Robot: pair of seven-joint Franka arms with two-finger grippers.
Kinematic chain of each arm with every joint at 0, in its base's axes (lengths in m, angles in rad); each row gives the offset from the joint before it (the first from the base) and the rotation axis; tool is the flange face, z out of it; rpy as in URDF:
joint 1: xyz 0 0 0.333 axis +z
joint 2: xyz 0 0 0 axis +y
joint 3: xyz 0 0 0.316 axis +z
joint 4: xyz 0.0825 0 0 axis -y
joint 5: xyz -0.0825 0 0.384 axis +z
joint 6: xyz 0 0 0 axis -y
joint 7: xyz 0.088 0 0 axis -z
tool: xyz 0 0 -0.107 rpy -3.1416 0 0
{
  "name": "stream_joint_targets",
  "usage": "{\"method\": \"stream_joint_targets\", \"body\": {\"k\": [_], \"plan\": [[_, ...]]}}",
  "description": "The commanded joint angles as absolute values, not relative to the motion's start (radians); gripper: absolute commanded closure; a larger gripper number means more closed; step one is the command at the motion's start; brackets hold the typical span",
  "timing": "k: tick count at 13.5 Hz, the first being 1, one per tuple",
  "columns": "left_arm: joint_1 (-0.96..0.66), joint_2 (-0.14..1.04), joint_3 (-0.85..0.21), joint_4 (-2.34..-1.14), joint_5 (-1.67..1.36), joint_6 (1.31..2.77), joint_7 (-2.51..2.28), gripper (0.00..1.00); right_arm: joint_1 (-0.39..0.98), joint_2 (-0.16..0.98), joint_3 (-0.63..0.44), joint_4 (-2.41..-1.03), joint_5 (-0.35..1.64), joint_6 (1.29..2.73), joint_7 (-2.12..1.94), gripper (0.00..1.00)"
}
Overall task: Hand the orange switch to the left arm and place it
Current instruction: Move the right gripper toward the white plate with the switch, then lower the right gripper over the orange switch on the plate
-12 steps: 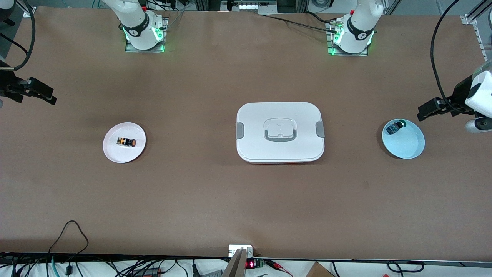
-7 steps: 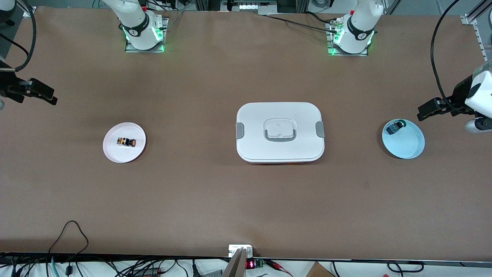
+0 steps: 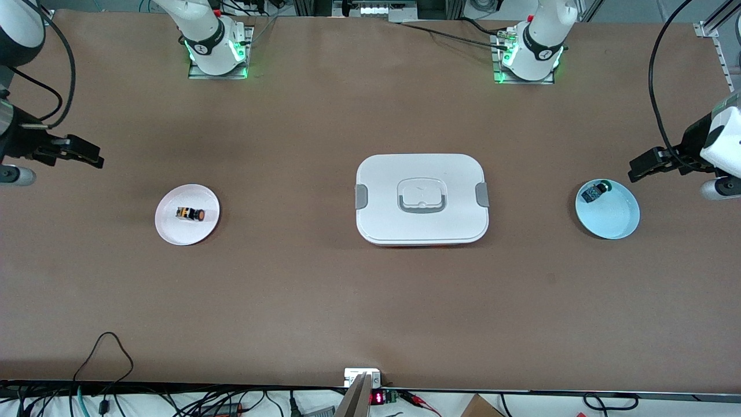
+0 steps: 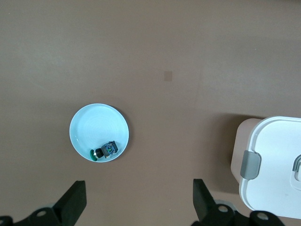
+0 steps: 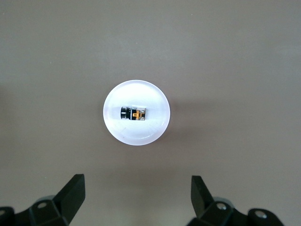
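Lining up the right arm for the first pick, both grippers spread wide and empty.

I have the right gripper [image 3: 87, 157] at the left edge of the front frame, up and left of the pink plate [image 3: 173, 231] where the orange switch [image 3: 191, 214] lies on its side. I'd centre over it, align the jaws across its narrow body, then descend straight. The left gripper [image 3: 639, 168] waits at the right edge by the blue plate [image 3: 616, 223]. The box [image 3: 421, 198] sits centre frame, so I'd plan the handover clear of it.
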State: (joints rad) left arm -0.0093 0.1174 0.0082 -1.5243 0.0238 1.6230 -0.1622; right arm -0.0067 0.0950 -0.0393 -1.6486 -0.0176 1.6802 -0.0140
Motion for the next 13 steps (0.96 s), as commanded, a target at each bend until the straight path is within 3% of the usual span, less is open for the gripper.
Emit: {"method": "stream_joint_targets", "body": {"k": [1,7,9,13], "plan": [[-0.009,0.132,0.005,-1.489,0.046,1.597,-0.140,0.00,-0.003,0.155,-0.041,-1.623,-0.005,1.706,-0.023,0.00],[-0.012,0.129,0.002,-1.489,0.041,1.595,-0.152,0.00,0.035,0.261,-0.041,-1.640,-0.006,1.746,-0.002,0.00],[-0.011,0.130,0.003,-1.489,0.040,1.595,-0.146,0.00,0.057,0.271,-0.041,-1.704,-0.012,1.799,0.008,0.00],[-0.017,0.130,0.000,-1.489,0.043,1.595,-0.150,0.00,0.048,0.276,-0.041,-1.926,-0.011,2.071,0.008,0.00]]}}
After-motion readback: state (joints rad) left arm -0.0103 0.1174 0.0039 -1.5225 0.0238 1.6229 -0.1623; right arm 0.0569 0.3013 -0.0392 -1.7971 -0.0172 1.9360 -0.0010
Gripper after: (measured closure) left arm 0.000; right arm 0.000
